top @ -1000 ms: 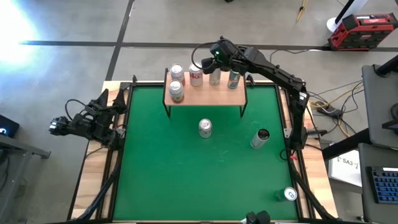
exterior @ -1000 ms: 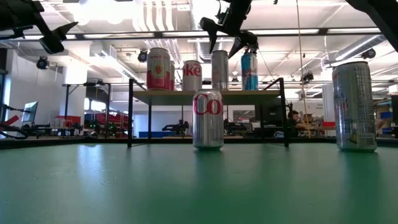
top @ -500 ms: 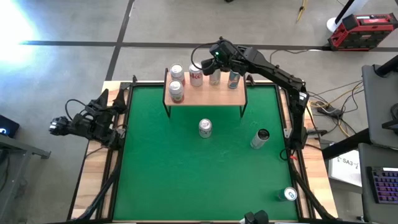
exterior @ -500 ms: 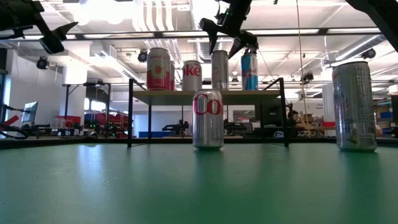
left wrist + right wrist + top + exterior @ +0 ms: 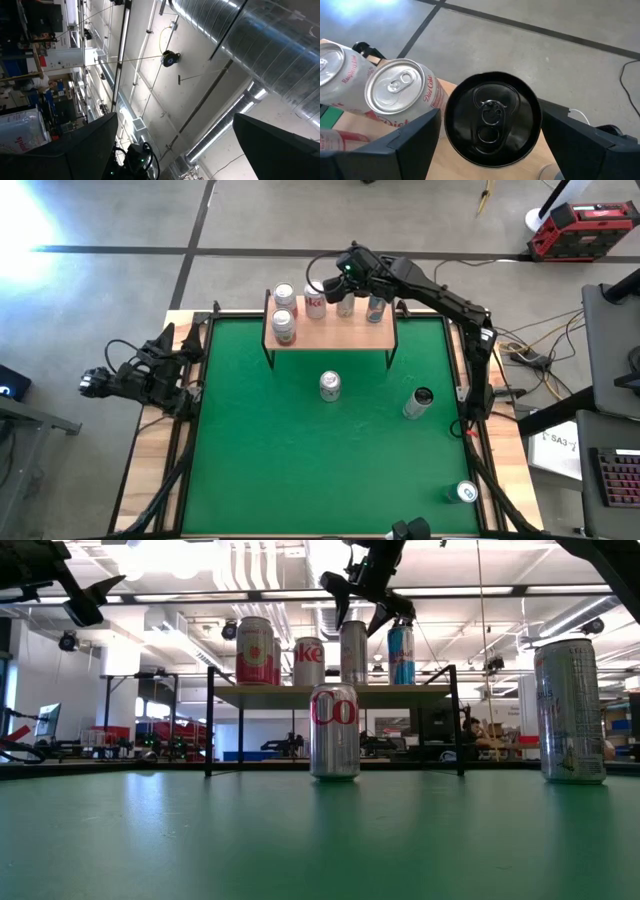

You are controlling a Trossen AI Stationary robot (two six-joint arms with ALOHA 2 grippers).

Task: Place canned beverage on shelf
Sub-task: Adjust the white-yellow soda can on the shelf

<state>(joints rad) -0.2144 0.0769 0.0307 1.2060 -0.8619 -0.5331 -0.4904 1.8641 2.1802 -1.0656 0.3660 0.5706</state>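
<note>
1. The shelf (image 5: 330,330) is standing at the far edge of the green mat (image 5: 300,460), its black legs planted on the mat, and five cans are crowding its board.
2. Two red-and-silver cans are sitting at its left end, a Diet Coke can (image 5: 315,304) next, then the black-topped can (image 5: 346,304) and a blue can (image 5: 376,307) toward the right end.
3. The middle of the mat is lying mostly open: a Coke can (image 5: 330,386) is standing just in front of the shelf, a dark-topped can (image 5: 418,402) is standing off to the right, and another can (image 5: 467,492) is resting just inside the mat's near right corner.
4. The right gripper (image 5: 366,595) is hovering just above the black-topped can, its fingers spread to either side of the rim and clasping nothing.
5. The right arm is reaching across from the table's right edge to the shelf's back.
6. The left gripper (image 5: 172,365) is waiting off the mat's left edge, tilted upward, fingers spread wide and empty.
</note>
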